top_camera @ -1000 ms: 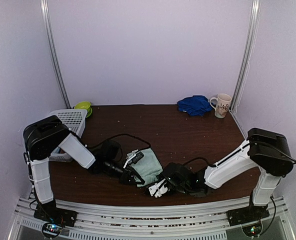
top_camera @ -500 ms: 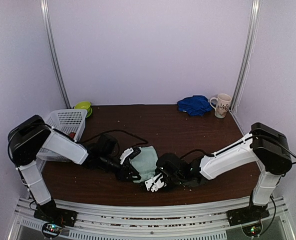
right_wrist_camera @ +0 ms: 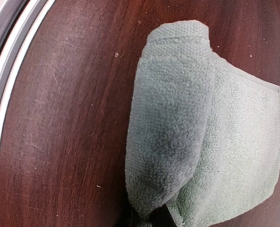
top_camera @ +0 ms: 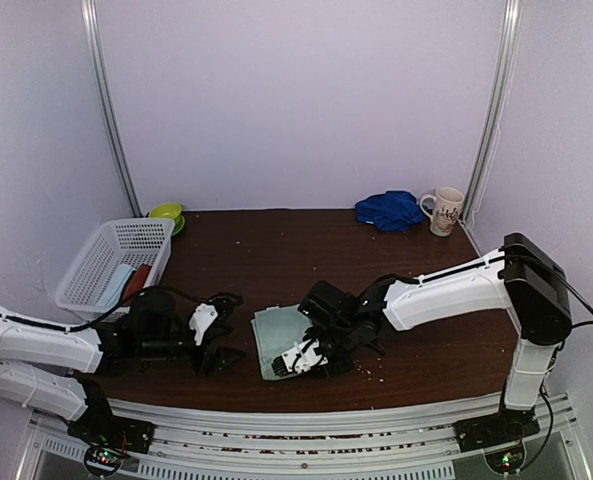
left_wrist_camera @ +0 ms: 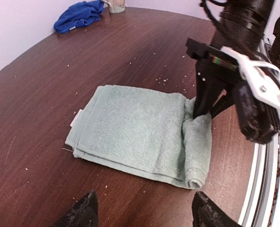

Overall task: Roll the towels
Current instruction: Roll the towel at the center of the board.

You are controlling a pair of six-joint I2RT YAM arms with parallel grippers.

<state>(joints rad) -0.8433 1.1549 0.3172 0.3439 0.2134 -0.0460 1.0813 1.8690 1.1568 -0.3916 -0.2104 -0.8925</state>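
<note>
Mint towel (left_wrist_camera: pixel 135 130) lies flat on the dark table (top_camera: pixel 306 250) near the front edge, between my two grippers. It is folded into a double-layered rectangle with a ribbed hem. The end nearest the right arm is turned over into a first loose roll. Right gripper (top_camera: pixel 299 357): fingers pressed together on one end of that rolled lip, pinching terry. Left gripper (top_camera: pixel 214 338): raised above the table and just beside the towel's opposite side, fingers spread wide, nothing between them, clear of the cloth. Blue towel (top_camera: pixel 389 210) is a crumpled heap in the far right corner beside the mug (top_camera: pixel 444 210), well apart from the work. My read is that the mint one is light, limp and grippy with its looped pile. It won't hold a shape, so I expect the roll to slacken if let go. Best hold looks like both ends of the roll, pinching through all the layers. The tabletop looks smooth, so the cloth may slide rather than turn. The blue one looks bulkier and likely needs spreading first.
</note>
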